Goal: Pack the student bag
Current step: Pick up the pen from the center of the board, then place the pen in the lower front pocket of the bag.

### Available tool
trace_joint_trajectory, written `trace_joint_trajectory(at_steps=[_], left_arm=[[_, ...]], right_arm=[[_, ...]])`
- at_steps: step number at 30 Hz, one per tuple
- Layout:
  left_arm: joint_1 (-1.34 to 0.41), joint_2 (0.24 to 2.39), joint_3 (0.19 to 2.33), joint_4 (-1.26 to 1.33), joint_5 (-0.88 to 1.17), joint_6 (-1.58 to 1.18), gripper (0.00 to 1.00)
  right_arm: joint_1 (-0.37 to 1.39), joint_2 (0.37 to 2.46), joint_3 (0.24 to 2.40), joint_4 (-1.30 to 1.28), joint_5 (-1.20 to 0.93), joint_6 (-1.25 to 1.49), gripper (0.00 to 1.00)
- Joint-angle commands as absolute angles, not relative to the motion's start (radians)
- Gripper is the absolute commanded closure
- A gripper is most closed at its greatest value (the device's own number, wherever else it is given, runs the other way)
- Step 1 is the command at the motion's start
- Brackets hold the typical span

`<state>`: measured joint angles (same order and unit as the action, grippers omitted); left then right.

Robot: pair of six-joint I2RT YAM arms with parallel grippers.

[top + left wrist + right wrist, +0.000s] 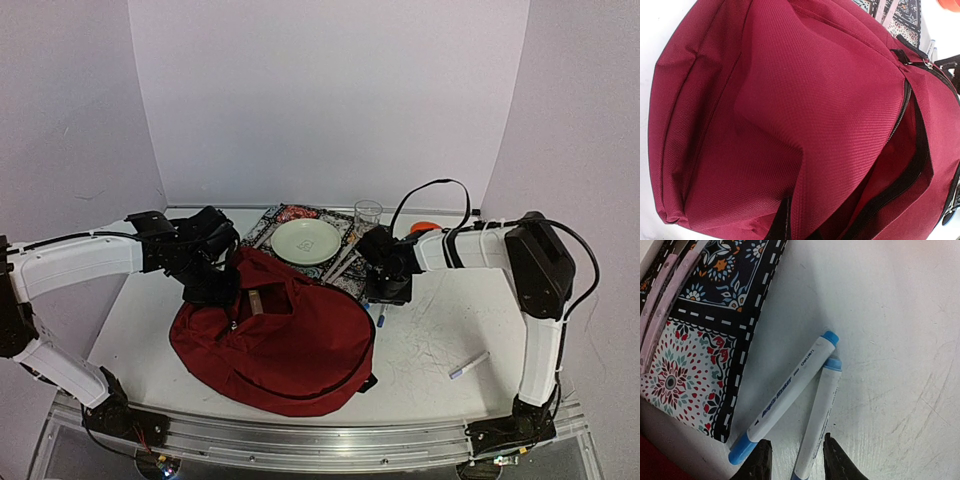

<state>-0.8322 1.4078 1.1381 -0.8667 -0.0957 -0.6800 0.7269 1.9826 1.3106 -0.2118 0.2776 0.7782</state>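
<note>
The student bag (275, 345) is a floppy dark-red backpack lying at the front middle of the table, its black zipper (900, 180) undone and its mouth gaping. My left gripper (213, 287) sits at the bag's upper left rim. Its fingertips show at the bottom edge of the left wrist view, where a fold of the red fabric (805, 125) runs down to them, so it is shut on the bag. My right gripper (799, 462) hangs low over two blue-capped white markers. Its jaws are open around the lower end of the right marker (819, 415). The left marker (785, 397) lies just outside them.
A patterned mat (350, 275) at the back carries a pale green plate (306, 241) and pink-handled cutlery (660, 290). A clear glass (367, 213) stands at the mat's back right corner, and an orange object (425, 227) is to the right of the mat. Another marker (468, 365) lies at the front right.
</note>
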Motion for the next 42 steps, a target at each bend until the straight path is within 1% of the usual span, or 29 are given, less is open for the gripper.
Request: trace_joint_trajectory(at_steps=[1,10,14,17,21,23,32,38,42], left_arm=[[-0.825,1.407,1.163,-0.89,-0.1,-0.67,1.0],[-0.825,1.412,1.161,-0.886,-0.093,-0.673,1.0],[-0.825,1.415,1.164,-0.885,-0.087,-0.673,1.0],[-0.825,1.416,1.168,-0.88,-0.073,-0.675,1.0],[-0.825,1.418,1.178,-0.875,-0.054,-0.677,1.0],[-0.825,1.423,1.186,-0.872,-0.043,-0.674,1.0],[-0.838,1.478,1.256,-0.853,0.045,-0.656,1.0],[-0.859,1.512,1.31,-0.81,0.112,-0.663,1.0],[-0.882,1.548,1.35,-0.794,0.135,-0.665,1.0]], right_arm=[[0.725,2.028,1.341,-0.268,0.279,0.792,0.64],[0.716,2.063,1.312,-0.268,0.273,0.813,0.68],[0.709,2.072,1.291,-0.27,0.272,0.822,0.72],[0.701,2.067,1.256,-0.27,0.279,0.831,0.79],[0.692,2.033,1.206,-0.269,0.292,0.836,0.95],[0.689,2.004,1.178,-0.271,0.302,0.836,1.0],[0.689,1.794,1.101,-0.27,0.279,0.793,1.0],[0.709,1.644,1.098,-0.236,0.146,0.705,1.0],[0.751,1.587,1.123,-0.216,0.02,0.683,1.0]])
